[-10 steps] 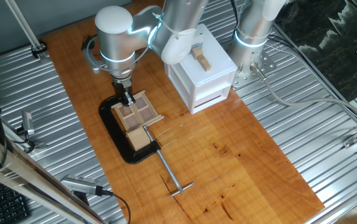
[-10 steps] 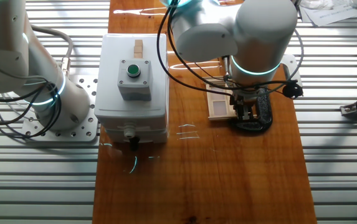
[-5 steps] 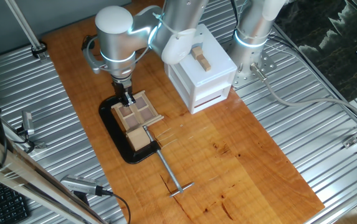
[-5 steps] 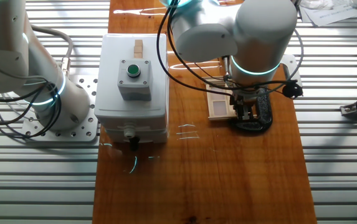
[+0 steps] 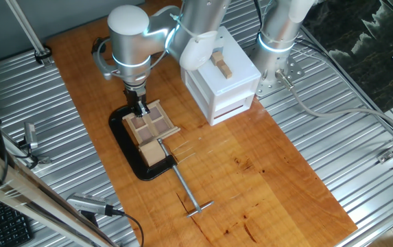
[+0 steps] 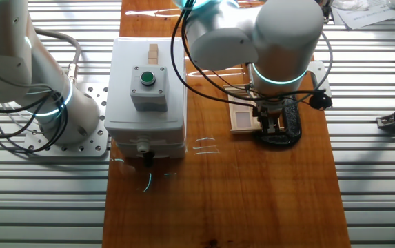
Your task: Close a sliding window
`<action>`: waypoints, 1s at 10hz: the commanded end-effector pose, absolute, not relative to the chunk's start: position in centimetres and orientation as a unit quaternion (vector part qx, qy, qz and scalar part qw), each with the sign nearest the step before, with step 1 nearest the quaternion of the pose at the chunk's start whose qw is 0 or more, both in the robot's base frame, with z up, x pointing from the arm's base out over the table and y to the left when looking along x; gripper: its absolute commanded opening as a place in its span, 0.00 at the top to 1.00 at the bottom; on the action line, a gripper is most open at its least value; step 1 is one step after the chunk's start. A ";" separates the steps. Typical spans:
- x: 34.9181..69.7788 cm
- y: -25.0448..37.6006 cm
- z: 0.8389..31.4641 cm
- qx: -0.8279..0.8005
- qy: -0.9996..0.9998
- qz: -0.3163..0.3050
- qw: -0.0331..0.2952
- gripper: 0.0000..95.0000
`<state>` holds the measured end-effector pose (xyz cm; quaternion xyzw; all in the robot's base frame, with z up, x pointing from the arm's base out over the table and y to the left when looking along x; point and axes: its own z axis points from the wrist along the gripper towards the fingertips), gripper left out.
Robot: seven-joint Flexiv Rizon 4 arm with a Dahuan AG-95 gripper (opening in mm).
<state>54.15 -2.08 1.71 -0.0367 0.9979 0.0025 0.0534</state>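
Note:
The sliding window [image 5: 151,123] is a small light-wood frame with four panes, held in wooden rails by a black clamp [image 5: 133,155]. It also shows in the other fixed view [image 6: 243,118]. My gripper [image 5: 141,109] hangs straight down over the window's far edge, its dark fingertips at the frame. In the other fixed view the gripper [image 6: 267,122] is at the window's right side, partly hidden by the arm. The fingers look close together; whether they hold anything does not show.
A white box [image 5: 221,75] with a green button [image 6: 147,76] and a small wooden block [image 5: 221,64] on top stands beside the window. A plain wooden block [image 5: 152,152] sits in the clamp, whose screw handle [image 5: 189,194] reaches toward the table's front. A second arm's base [image 6: 66,120] stands nearby.
The arm's upper body has shifted very slightly; the gripper tip and the window show no visible movement.

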 end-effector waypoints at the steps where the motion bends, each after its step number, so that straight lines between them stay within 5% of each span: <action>1: 54.3 -2.2 -0.6 -0.038 0.998 -0.002 0.053 1.00; 10: 54.2 -2.4 -1.0 -0.050 0.997 -0.013 0.057 1.00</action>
